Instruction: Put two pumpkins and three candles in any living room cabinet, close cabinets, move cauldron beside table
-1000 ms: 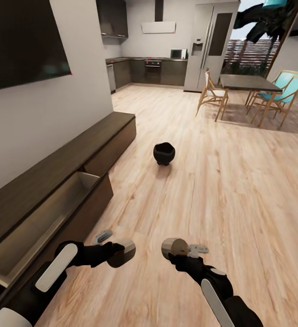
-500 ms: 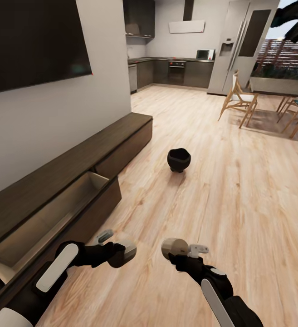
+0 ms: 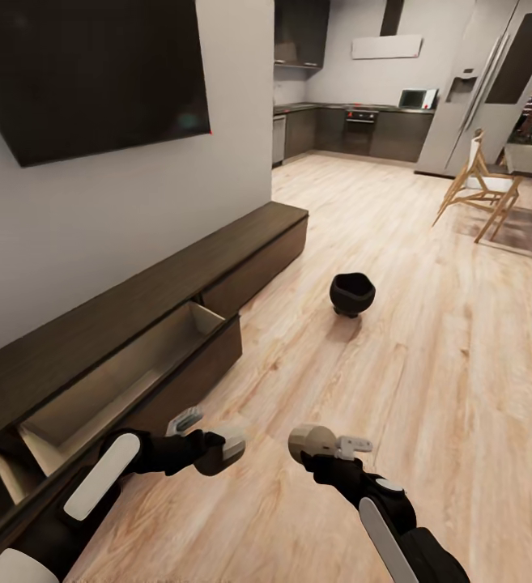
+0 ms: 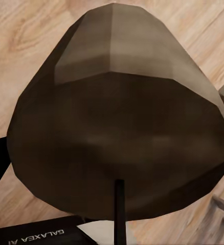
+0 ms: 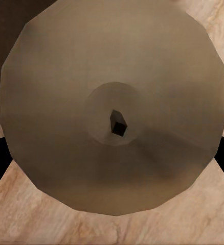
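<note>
Matt dark wood cabinet (image 3: 176, 279) (pale inside) — glossy plank floor (image 3: 427, 364), matt black cauldron (image 3: 352, 293).

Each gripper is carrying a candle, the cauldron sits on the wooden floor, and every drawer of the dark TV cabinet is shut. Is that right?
Not quite. One drawer of the cabinet stands pulled open, its pale interior showing, as the head view shows. The rest holds: the left gripper and right gripper each carry a candle, and the cauldron sits on the floor.

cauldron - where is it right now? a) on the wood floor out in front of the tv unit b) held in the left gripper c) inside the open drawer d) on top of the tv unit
a: the cauldron stands on the wood floor, apart from the cabinet, whose open drawer shows a pale interior.
</note>
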